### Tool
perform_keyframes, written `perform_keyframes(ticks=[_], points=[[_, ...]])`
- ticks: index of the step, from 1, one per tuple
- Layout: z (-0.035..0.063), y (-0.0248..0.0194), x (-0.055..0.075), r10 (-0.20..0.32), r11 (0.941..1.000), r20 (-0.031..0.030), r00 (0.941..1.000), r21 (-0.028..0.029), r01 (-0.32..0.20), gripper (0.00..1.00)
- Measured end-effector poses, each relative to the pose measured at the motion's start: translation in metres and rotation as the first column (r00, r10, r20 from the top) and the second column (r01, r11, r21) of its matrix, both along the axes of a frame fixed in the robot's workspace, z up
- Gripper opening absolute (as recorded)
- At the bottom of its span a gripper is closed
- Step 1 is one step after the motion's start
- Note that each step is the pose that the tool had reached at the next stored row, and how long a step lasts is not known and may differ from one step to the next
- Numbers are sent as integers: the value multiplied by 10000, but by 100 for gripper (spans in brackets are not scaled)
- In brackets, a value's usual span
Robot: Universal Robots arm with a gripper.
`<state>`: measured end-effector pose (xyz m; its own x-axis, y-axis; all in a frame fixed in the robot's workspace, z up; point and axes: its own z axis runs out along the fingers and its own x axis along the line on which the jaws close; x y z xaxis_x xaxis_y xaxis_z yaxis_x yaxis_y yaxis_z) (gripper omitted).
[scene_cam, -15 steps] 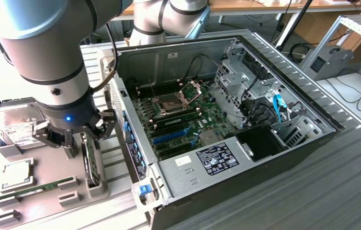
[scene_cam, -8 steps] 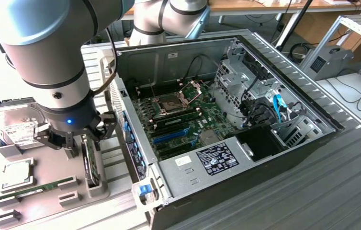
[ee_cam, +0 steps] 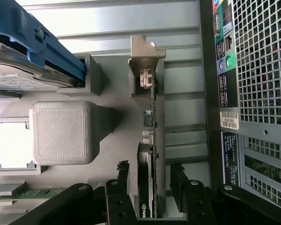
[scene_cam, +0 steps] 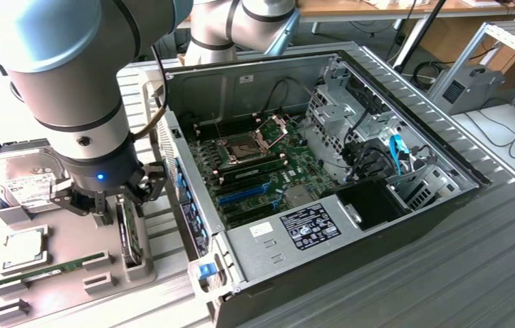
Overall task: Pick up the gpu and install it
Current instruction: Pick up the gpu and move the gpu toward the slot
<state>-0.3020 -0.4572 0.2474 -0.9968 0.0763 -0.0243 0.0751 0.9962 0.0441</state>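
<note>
In the exterior view, your gripper [scene_cam: 121, 205] hangs low over the grey parts tray [scene_cam: 57, 301] at that view's left, jaws spread and grasping nothing, directly above the gpu [scene_cam: 130, 236]. The card stands on its long edge in a slotted holder [scene_cam: 136, 263], probably so that both flat faces are exposed to a pinch from above. The holder sits just beside the open computer case [scene_cam: 239, 239], which lies on its side with the green motherboard [scene_cam: 267, 171] facing up, so the slots can be reached from overhead. Further along the tray, away from the case, lie the silver labelled hard drive [scene_cam: 20, 179] and the narrow green RAM stick [scene_cam: 52, 268], each in its own nest. In the wrist view you look straight down the gpu [ee_cam: 152, 140], a thin dark line of circuit board with a glossy black shroud bulging from one face. The gripper [ee_cam: 150, 166] straddles it, its matte black fingers [ee_cam: 178, 180] standing apart from the card, one off each face. The holder [ee_cam: 145, 51] is dull printed plastic with a layered grain, as is the rounded grey block [ee_cam: 61, 133] nearby. The case's rear wall [ee_cam: 262, 70] is perforated sheet metal, and the hard drive [ee_cam: 18, 70] rests in a blue carrier [ee_cam: 42, 42].
</note>
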Motion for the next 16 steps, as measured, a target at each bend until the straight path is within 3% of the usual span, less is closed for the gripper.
perform_keyframes(ticks=[5,6,8,11,16], points=[[-1,0,0,0,10000,2,10000,2,0,47],[-1,0,1,0,10000,2,10000,2,0,40],[-1,0,0,0,10000,2,10000,2,0,40],[-1,0,0,0,10000,1,10000,1,0,26],[-1,0,0,0,10000,1,10000,1,0,26]])
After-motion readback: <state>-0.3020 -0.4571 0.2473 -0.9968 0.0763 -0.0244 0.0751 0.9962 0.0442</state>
